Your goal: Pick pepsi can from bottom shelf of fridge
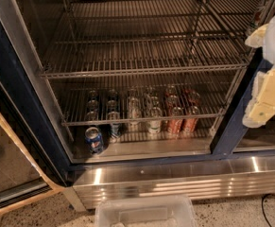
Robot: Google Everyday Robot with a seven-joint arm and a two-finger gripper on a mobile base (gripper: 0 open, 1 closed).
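**Pepsi can waits at front left, gripper off to the right**

The fridge [15, 96] stands open before me, its dark blue frame around steel wire racks [146, 56] that carry little I can make out. Cans sit mostly on the bottom shelf [170, 148]. The pepsi can [94, 140] stands upright at the front left corner of that shelf, ahead of the rows behind it, with another can [114, 129] just beside it on its right. Further right stand a white-and-green can [154, 123] and 2 red cans [182, 122] at the front of their rows.

The gripper [265, 98] hangs at the right edge of the view, in front of the blue upright, well apart from the pepsi can and higher than it (a pale cream shape, partly cut off by the edge). Whether it is spread or pressed together I cannot tell; it holds nothing that I can see.

Below the shelf runs the ribbed stainless base panel [184, 178], and a clear plastic bin [146, 211] sits on the floor in front of it.
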